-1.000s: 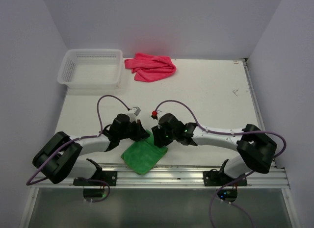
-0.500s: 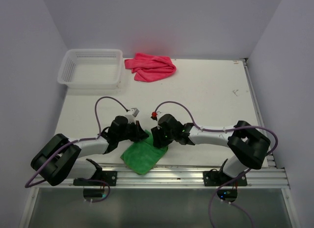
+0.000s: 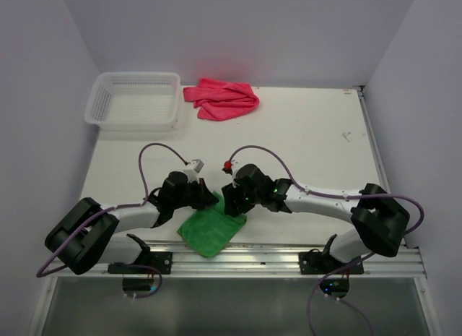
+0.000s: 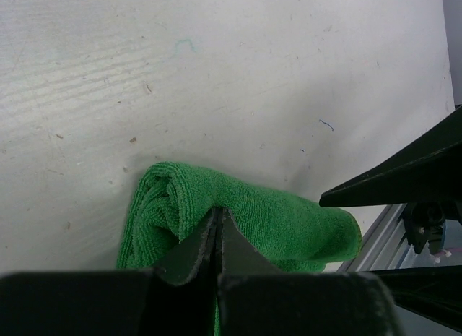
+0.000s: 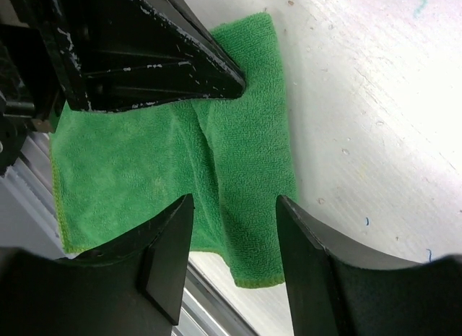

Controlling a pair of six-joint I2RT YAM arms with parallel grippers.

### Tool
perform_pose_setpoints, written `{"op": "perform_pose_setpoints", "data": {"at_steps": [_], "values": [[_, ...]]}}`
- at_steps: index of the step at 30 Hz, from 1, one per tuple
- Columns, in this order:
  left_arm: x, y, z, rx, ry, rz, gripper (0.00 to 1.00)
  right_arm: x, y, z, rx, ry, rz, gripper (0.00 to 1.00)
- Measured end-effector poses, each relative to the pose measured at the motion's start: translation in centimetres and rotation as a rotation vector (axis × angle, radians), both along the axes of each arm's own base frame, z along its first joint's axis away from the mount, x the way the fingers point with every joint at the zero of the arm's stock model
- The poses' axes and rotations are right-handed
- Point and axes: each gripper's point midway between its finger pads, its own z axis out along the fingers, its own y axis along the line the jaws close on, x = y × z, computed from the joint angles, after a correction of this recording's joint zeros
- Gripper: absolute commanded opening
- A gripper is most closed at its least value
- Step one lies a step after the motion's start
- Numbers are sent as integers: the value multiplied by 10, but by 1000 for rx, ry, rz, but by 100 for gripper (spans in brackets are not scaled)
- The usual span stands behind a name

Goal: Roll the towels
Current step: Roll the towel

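I logged basket (image 3: 101,99), far-left bench (image 3: 310,141) corner; pink towel (image 3: 222,99) beside it. Near edge, green towel (image 3: 211,233): left fingers (image 4: 191,253) closed at its fold, right fingers (image 5: 317,278) part open.

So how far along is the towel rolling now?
Done: no towel finished. In hand: the green towel has only one end rolled; the left end effector is shut at that roll, the right end effector open astride the roll's other end. Left: the rest, then the crumpled pink towel.

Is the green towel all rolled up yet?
Only partly: the green towel curls into a roll at one end, where the shut left tool touches it; the rest lies flat.
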Motion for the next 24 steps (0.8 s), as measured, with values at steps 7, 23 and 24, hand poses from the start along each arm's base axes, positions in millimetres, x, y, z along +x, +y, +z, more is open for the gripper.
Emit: {"op": "perform_pose_setpoints", "data": {"at_steps": [7, 23, 24], "values": [[-2, 3, 2, 4, 5, 11, 0, 2, 0, -16, -40, 25, -6, 59], [-4, 6, 2, 15, 13, 19, 0, 2, 0, -43, 21, 104, 10, 40], [-4, 7, 1, 17, 14, 20, 0, 1, 0, -43, 29, 103, 13, 34]]}}
